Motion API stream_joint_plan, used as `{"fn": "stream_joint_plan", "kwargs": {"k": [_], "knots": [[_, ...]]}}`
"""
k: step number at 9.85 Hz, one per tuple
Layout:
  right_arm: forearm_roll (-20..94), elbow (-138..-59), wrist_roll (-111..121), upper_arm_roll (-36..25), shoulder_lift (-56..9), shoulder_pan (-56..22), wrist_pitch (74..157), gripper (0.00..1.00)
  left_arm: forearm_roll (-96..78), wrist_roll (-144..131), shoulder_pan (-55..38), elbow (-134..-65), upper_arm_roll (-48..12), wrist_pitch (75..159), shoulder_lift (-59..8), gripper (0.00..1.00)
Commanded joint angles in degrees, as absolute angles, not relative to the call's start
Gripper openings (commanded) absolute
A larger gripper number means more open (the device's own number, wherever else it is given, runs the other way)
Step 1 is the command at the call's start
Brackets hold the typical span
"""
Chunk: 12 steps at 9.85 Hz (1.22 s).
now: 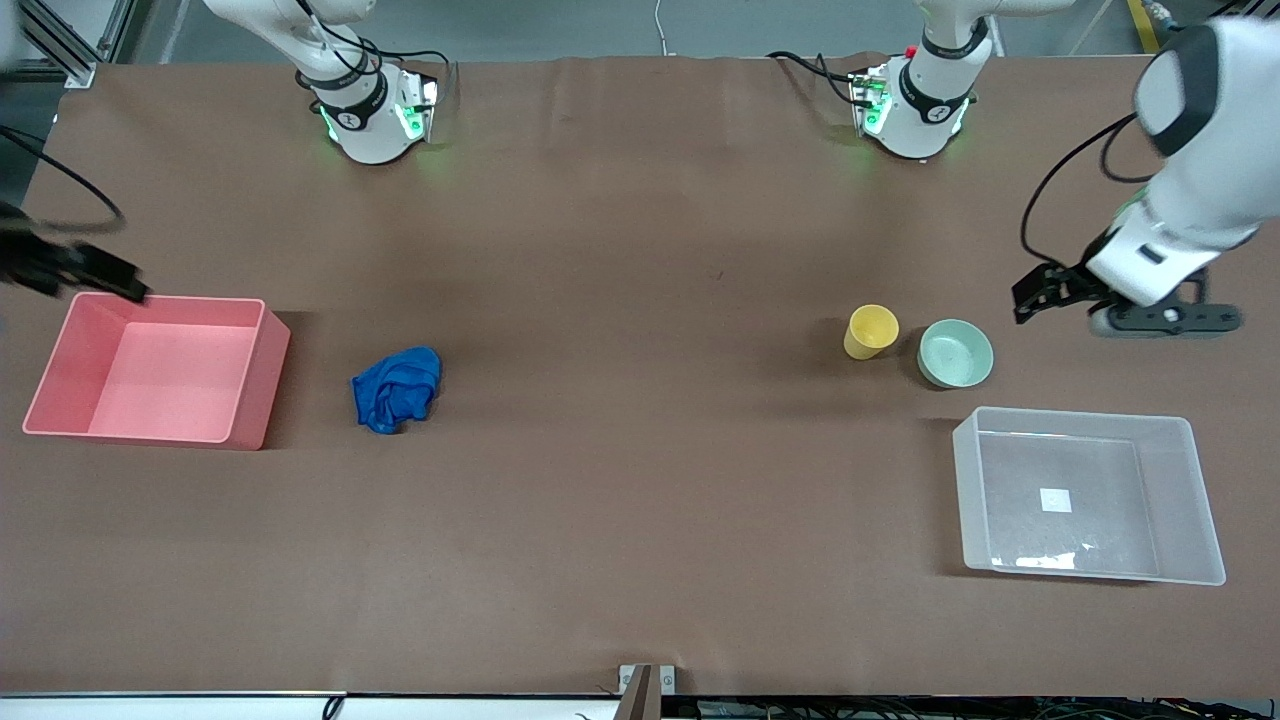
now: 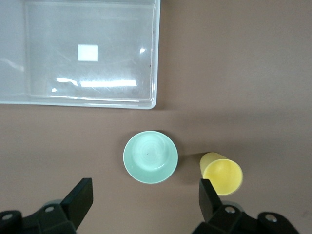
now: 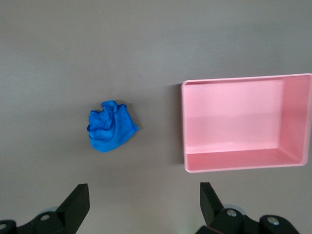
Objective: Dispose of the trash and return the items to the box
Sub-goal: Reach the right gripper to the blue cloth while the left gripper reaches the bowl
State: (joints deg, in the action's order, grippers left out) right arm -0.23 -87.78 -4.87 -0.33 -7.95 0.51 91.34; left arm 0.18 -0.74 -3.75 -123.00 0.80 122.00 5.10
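The blue cloth wad (image 1: 397, 388) lies on the brown table beside the pink bin; it also shows in the right wrist view (image 3: 111, 126). The yellow cup (image 1: 870, 331) and the mint bowl (image 1: 955, 352) stand side by side, farther from the front camera than the clear box (image 1: 968, 480). In the left wrist view the bowl (image 2: 150, 157), cup (image 2: 222, 174) and box (image 2: 155, 58) all show. My left gripper (image 1: 1038, 292) (image 2: 145, 200) is open and empty above the table beside the bowl. My right gripper (image 1: 110, 275) (image 3: 144, 200) is open and empty above the table by the pink bin.
A pink rectangular bin (image 1: 255, 375) (image 3: 184, 126) stands empty at the right arm's end of the table. The clear box holds nothing but a white square mark (image 1: 1056, 500). The two arm bases (image 1: 370, 110) (image 1: 915, 105) stand along the table's back edge.
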Motion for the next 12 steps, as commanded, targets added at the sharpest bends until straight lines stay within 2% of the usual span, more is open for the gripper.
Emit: {"fn": "stream_joint_plan", "kwargs": {"k": [1, 3, 5, 6, 8, 9, 10, 11, 12], "knots": [[-0.26, -100.92, -9.38, 3.15, -8.61, 0.00, 105.13, 1.00, 0.79, 2.10, -3.96, -138.55, 3.41, 138.52, 5.46, 0.96], [-0.26, -109.48, -10.63, 4.13, -12.37, -0.96, 118.24, 1.00, 0.79, 3.77, -3.87, -140.53, 4.92, 145.26, -1.11, 0.96], [-0.52, -113.80, -15.08, 4.22, -18.68, -2.45, 128.71, 1.00, 1.05, 4.57, -3.87, -142.46, 6.41, 150.80, -6.12, 0.96], [-0.53, -115.47, -16.16, 4.22, -20.20, -3.33, 132.76, 1.00, 0.97, 5.18, -3.87, -142.56, 6.50, 152.73, -8.68, 0.96], [-0.79, -115.75, -16.70, 4.22, -23.80, -4.57, 134.90, 1.00, 1.05, 5.19, -3.43, -142.30, 6.86, 156.77, -13.60, 0.94], [-0.79, -115.75, -16.70, 4.22, -25.04, -5.18, 135.78, 1.00, 1.14, 5.36, -3.43, -141.86, 6.86, 158.28, -15.54, 0.83], [-0.88, -115.84, -16.61, 4.22, -26.01, -5.01, 136.05, 1.00, 1.06, 5.36, -3.43, -141.07, 6.86, 158.73, -16.77, 0.55], [-1.92, -116.71, -16.70, 4.22, -26.28, -5.10, 136.92, 1.00, 1.14, 5.27, -3.43, -140.98, 6.94, 158.82, -16.96, 0.19], [-2.37, -119.68, -16.70, 4.22, -26.45, -5.27, 141.37, 1.00, 1.14, 5.36, -3.43, -140.98, 6.86, 158.82, -17.31, 0.03]]}}
